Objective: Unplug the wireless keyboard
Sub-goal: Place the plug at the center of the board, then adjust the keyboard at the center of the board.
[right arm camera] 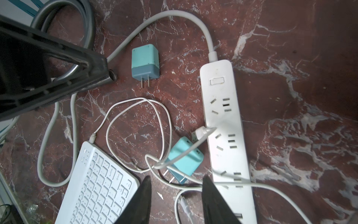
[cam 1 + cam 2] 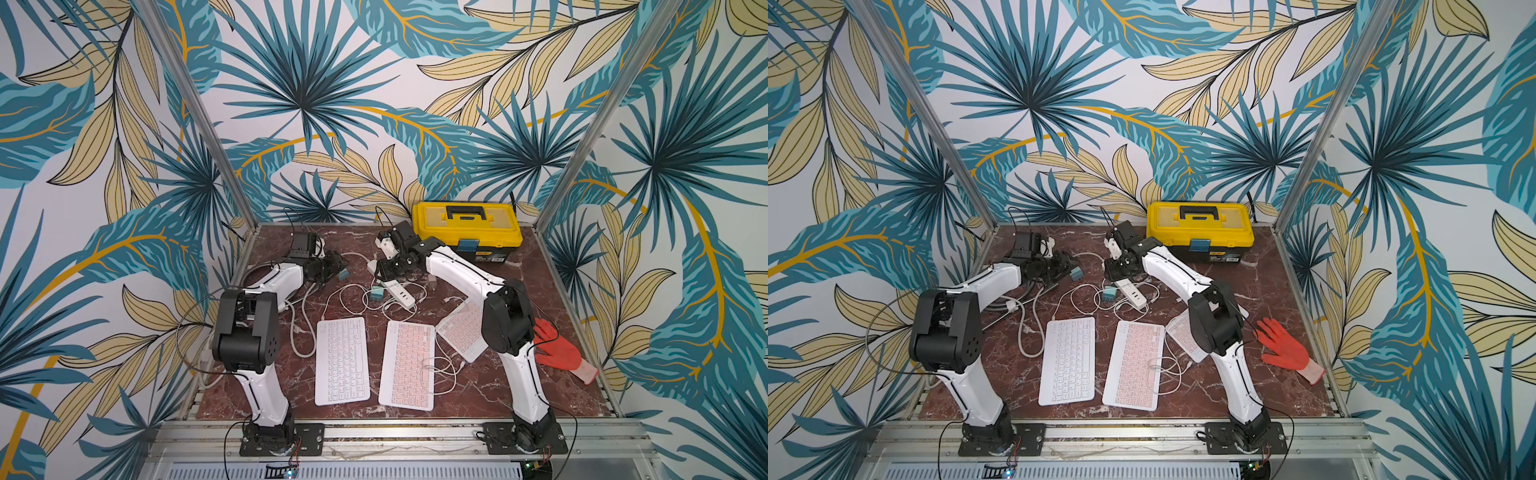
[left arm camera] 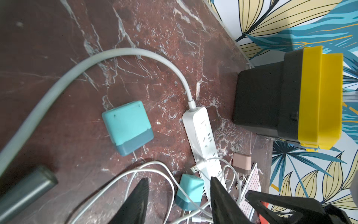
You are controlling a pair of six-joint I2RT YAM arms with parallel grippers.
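Three keyboards (image 2: 407, 365) lie toward the near edge of the marble table (image 2: 490, 395) in both top views. The white keyboard (image 2: 342, 360) is leftmost, with the power strip (image 2: 399, 293) farther back.

Left wrist view: the left gripper (image 3: 179, 179) has its jaws apart and empty, and a teal charger (image 3: 127, 127) lies loose ahead of it.

Right wrist view: the right gripper (image 1: 176, 177) is parted and empty. A thin white cable (image 1: 135, 100) is plugged into the white keyboard's far corner.
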